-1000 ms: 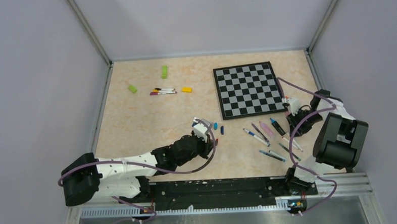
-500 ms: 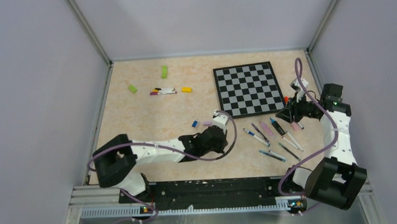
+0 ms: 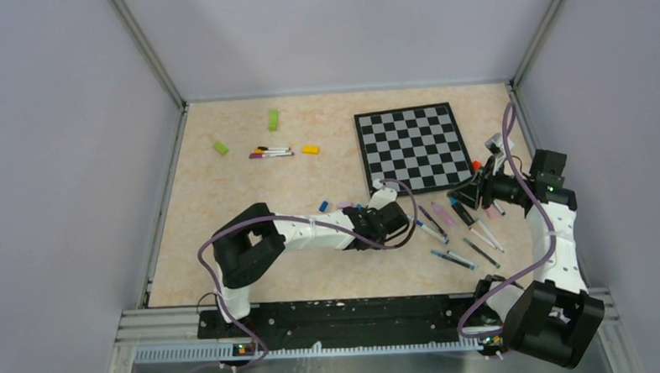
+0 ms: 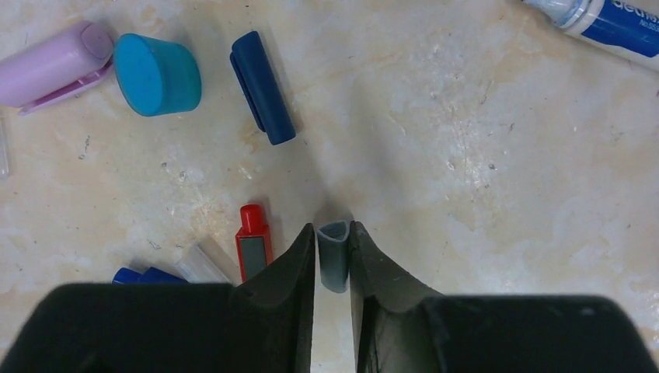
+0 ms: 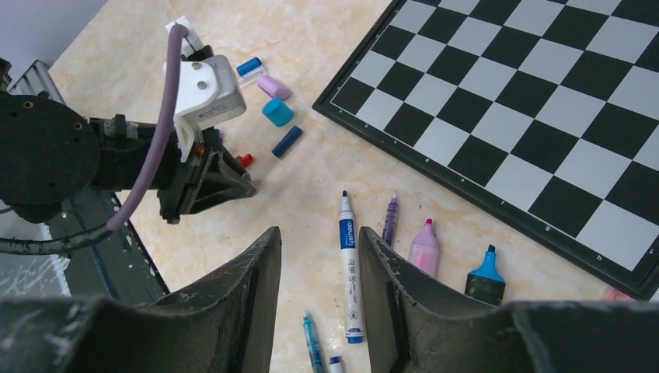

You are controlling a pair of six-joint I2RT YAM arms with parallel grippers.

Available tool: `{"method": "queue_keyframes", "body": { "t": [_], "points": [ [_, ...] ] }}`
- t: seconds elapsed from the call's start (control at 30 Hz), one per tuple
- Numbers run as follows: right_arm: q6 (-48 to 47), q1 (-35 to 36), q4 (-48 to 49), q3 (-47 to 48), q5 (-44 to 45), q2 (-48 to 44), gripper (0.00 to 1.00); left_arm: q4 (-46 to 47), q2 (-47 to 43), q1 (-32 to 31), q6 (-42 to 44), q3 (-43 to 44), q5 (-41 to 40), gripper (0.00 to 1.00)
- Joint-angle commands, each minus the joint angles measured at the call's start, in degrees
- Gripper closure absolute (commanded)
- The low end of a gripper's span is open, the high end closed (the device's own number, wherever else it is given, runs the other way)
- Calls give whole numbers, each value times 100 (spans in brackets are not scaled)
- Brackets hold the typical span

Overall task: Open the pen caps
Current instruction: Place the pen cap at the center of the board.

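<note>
Left wrist view: the left gripper (image 4: 332, 228) sits low over the table (image 4: 505, 155), with a grey cap (image 4: 334, 264) between its dark fingers
Left grip: the fingers are narrowly parted and close against the grey cap on both sides; I cannot tell whether they press it
Loose caps: a red cap (image 4: 252, 247) lies just beside the left finger; farther off are a dark blue cap (image 4: 263, 87), a teal cap (image 4: 155, 74) and a lilac cap (image 4: 50, 66)
Right gripper (image 5: 319, 233): fingers spread apart with nothing between them, hovering above the pens
Pens below it: a blue-and-white pen (image 5: 350, 272) with a bare tip, a purple pen (image 5: 390, 217), a pink highlighter (image 5: 423, 245) and a blue highlighter (image 5: 486, 280), all near the chessboard (image 5: 544, 101)
Far side: three pens (image 3: 270, 152) lie side by side between a green block (image 3: 221, 147) and a yellow block (image 3: 310, 149)
</note>
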Motion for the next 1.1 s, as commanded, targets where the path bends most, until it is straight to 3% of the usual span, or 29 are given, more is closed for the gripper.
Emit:
{"method": "queue_keyframes", "body": {
  "t": [0.0, 0.17, 0.4, 0.6, 0.7, 0.9, 1.07],
  "points": [
    [14, 34, 91, 220, -166, -285, 60, -586, 155, -1, -158, 416, -209, 72],
    [-18, 34, 58, 233, -86, -397, 60, -808, -27, -2, -209, 608, -246, 52],
    [-98, 32, -12, 254, -94, -424, 60, -253, -901, -2, 292, 336, 42, 47],
    [-375, 30, -211, 270, -320, -451, 59, 1389, -2381, 175, 1450, -1082, 73, 13],
    [-390, 29, -158, 210, -357, -491, 59, 1686, -2942, 674, 1625, -1545, 241, 2],
    [-447, 30, -39, 75, -529, -514, 58, 2011, -3698, 2643, 1498, -2060, 1596, 1],
    [-457, 32, 155, -81, -613, -506, 53, 2110, -3718, 3848, 908, -2027, 1558, 1]
  ]
}}
